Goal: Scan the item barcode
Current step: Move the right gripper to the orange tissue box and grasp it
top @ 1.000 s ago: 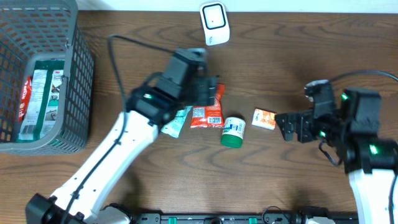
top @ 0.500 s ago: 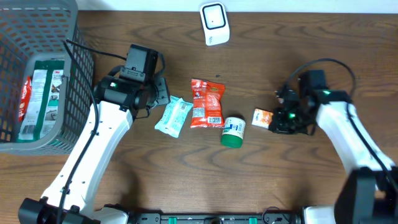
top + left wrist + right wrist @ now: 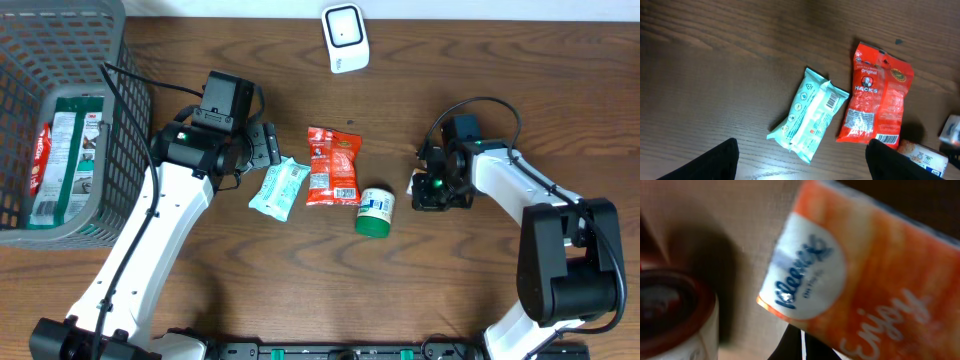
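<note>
Dark brown wooden table [image 3: 500, 80] with four small items, positions given relative to the red foil "Hacks" sweet bag [image 3: 332, 166] at its centre. Touching the bag's left edge lies a pale teal plastic wipes pack [image 3: 279, 188], barcode face up. Just below and right of the bag, a white round jar with a green lid [image 3: 376, 212] lies on its side. Further right of the bag, beyond the jar, is the orange-and-white Kleenex tissue pack [image 3: 855, 280], almost wholly covered from above by the right gripper [image 3: 432, 190]. That gripper's jaws are closed, and the pack fills the wrist view, tilted and close to the fingers; whether it is actually pinched cannot be told. Left of the bag, beyond the teal pack, the left gripper [image 3: 268, 147] hangs over the table with its dark fingers [image 3: 715, 162] spread wide and nothing between them. Above the bag, at the table's far edge, stands a white barcode scanner [image 3: 344, 37]. Far left of the bag, a grey plastic mesh basket [image 3: 125, 120] holds further packets.
</note>
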### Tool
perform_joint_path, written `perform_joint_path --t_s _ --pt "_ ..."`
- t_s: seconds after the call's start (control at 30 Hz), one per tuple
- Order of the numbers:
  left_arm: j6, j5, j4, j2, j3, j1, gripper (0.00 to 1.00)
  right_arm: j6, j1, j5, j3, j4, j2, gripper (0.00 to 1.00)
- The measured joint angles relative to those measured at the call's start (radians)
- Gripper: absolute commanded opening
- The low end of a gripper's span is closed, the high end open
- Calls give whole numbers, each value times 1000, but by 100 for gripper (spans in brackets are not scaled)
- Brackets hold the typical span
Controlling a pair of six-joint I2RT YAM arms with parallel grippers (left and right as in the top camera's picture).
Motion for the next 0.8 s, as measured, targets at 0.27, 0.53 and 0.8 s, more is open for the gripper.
perform_joint_path --t_s 0.27,0.53,0.8 --pt "0 0 0 1 0 0 82 7 3 32 0 140 1 9" --pt "0 0 0 1 0 0 82 11 2 66 13 174 1 22" --pt "0 0 0 1 0 0 82 -2 -27 12 229 -79 -57 49"
